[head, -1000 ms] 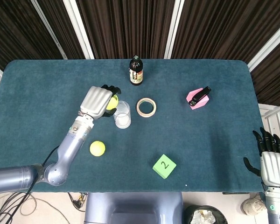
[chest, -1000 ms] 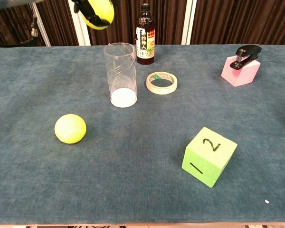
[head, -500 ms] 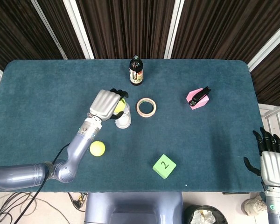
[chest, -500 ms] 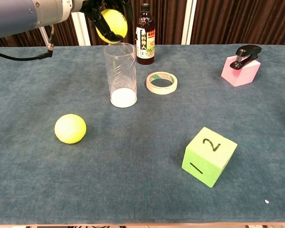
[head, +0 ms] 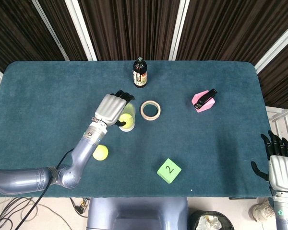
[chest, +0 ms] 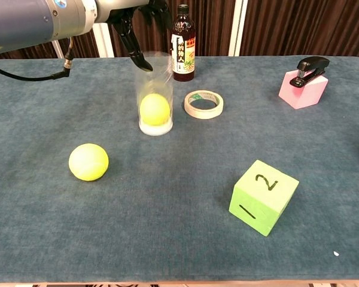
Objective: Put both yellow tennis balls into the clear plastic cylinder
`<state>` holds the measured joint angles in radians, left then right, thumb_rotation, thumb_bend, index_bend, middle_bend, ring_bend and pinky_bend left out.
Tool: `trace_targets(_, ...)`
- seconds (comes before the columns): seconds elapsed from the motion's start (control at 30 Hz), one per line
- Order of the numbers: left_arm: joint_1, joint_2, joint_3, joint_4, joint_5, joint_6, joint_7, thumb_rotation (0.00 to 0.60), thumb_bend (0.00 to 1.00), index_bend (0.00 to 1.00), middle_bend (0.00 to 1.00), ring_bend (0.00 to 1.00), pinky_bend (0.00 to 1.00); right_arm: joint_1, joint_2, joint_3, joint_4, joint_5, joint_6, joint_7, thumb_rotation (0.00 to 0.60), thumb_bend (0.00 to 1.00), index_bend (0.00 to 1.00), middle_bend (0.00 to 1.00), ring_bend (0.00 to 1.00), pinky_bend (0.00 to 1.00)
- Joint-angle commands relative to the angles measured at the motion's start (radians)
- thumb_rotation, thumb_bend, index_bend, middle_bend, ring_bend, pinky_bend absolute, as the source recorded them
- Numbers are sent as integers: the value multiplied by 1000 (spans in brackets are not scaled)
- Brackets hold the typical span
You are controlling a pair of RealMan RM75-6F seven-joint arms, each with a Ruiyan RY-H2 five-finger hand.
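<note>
One yellow tennis ball [chest: 154, 109] now sits at the bottom of the clear plastic cylinder [chest: 154, 95]; half a second ago it was still clamped in the left hand [head: 112, 108] just above the rim. That hand now hovers over the cylinder's mouth with its fingers [chest: 133, 45] spread apart and nothing in them, so the drop looks made and half the task seems done. The cylinder stands upright on the table [head: 48, 96] and holds only this one ball, resting low against its white base.

The second tennis ball [chest: 88, 161] lies loose on the cloth, nearer the robot and to the left of the cylinder, apart from it and untouched. It is what the left hand likely needs next.

Beside the cylinder on the other side lies a tape roll [chest: 203, 104], and a dark bottle [chest: 183, 43] stands behind. The right hand [head: 280, 165] rests off the table's near right corner, fingers apart and holding nothing.
</note>
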<state>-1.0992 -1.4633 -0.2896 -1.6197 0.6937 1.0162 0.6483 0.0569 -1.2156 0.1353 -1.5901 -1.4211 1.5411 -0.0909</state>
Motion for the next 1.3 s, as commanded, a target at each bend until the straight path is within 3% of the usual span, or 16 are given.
trace_targets(0.03, -2, 1, -3, -7, 4, 9, -1, 600, 47, 236, 203, 148, 404, 0, 0, 1, 0, 1, 1, 0, 600, 346, 113, 30, 58, 11)
trace_targets(0.3, 39, 71, 24, -114, 110, 63, -19, 600, 47, 232, 226, 149, 419, -1, 0, 6, -1, 0, 8, 4, 600, 346, 113, 30, 58, 11)
trace_targets(0.5, 157, 208, 129, -257, 248, 147, -30, 600, 47, 208, 220, 149, 418, -1, -2, 6, -4, -1, 11, -3, 600, 346, 113, 30, 58, 11)
trace_targets(0.67, 279, 324, 252, -322, 342, 170, -89, 600, 47, 162, 145, 107, 355, 0, -5, 7, -7, -1, 12, -12, 600, 346, 113, 30, 58, 11)
trace_targets(0.83, 356, 365, 346, -290, 446, 126, -192, 600, 47, 152, 112, 82, 323, 3, -7, 2, -7, -3, 4, -27, 600, 346, 113, 30, 58, 11)
trace_targets(0.97, 405, 351, 390, -229, 564, 133, -262, 600, 46, 152, 114, 82, 316, 4, -11, -1, -9, -5, 4, -34, 600, 346, 113, 30, 58, 11)
trace_targets(1.3, 434, 255, 411, -93, 655, 55, -335, 600, 46, 152, 122, 82, 308, 3, -12, 0, -10, -4, 5, -35, 600, 346, 113, 30, 58, 11)
